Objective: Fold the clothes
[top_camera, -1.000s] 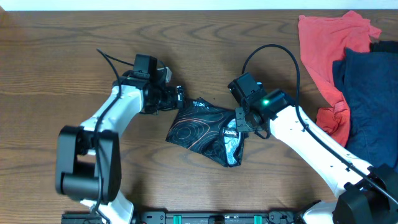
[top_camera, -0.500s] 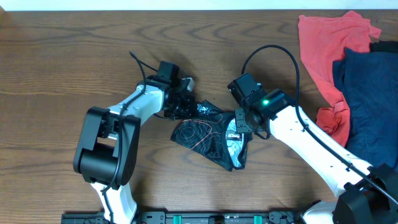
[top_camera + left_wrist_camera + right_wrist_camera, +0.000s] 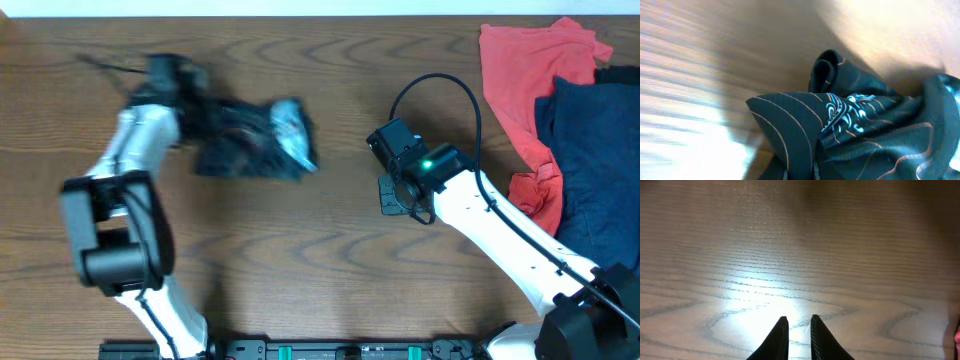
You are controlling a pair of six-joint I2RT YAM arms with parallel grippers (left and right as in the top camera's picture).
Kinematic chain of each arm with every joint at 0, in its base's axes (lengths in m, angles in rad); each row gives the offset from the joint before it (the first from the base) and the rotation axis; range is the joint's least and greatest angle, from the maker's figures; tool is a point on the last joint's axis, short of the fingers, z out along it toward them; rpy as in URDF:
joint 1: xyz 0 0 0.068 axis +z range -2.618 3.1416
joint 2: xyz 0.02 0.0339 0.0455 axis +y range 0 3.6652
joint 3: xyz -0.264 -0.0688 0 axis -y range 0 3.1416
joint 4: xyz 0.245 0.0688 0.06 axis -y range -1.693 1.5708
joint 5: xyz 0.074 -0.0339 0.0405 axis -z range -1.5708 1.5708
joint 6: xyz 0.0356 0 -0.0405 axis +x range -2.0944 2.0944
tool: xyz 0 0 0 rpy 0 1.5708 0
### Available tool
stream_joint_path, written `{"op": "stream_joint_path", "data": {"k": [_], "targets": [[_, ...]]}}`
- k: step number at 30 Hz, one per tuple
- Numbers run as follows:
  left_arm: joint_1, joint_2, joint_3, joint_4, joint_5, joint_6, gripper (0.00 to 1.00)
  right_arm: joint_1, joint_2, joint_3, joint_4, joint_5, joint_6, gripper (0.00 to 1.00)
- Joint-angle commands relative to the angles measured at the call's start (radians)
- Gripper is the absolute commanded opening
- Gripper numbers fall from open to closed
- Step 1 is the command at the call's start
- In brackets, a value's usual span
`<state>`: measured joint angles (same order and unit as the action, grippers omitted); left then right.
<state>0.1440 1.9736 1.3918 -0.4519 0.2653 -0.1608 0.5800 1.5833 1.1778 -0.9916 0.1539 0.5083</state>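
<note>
The clothes, a black jersey [image 3: 250, 140] with thin orange contour lines and a white-blue logo, lies bunched at the upper left of the table, blurred by motion. My left gripper [image 3: 203, 126] is shut on its left edge. In the left wrist view the jersey [image 3: 855, 135] fills the lower right, and a fold runs down between my left gripper's fingers [image 3: 815, 172]. My right gripper [image 3: 392, 195] hovers over bare wood at the centre, well apart from the jersey. In the right wrist view my right gripper [image 3: 799, 322] has its jaws nearly together with nothing between them.
A coral-red garment [image 3: 530, 70] and a navy-blue garment [image 3: 600, 150] are piled at the table's right edge, beside my right arm. Brown wooden tabletop [image 3: 300, 280] spans the middle and front.
My left gripper closed on the jersey and swept it up and to the left. The cloth slid out from under my right gripper, which has stayed in place.
</note>
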Motion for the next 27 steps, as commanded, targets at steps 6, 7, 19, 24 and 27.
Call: {"op": "stream_joint_path", "data": {"k": [6,7,19,24,27], "targets": [[0.401,0.002,0.043,0.016,-0.106,-0.116,0.12,-0.012,0.003,0.002,-0.006,0.015,-0.008,0.15],[0.444,0.002,0.042,0.015,-0.106,-0.124,0.12,-0.012,0.003,0.002,-0.006,0.015,-0.008,0.15],[0.686,0.0,0.031,-0.038,-0.061,-0.201,0.98,-0.013,0.003,0.002,0.007,0.016,-0.008,0.16],[0.663,-0.001,0.031,-0.039,0.035,-0.198,0.98,-0.017,0.003,0.002,0.028,0.013,-0.007,0.31],[0.616,-0.003,0.031,-0.04,0.041,-0.165,0.98,-0.024,0.003,0.002,0.067,-0.025,-0.008,0.45]]}}
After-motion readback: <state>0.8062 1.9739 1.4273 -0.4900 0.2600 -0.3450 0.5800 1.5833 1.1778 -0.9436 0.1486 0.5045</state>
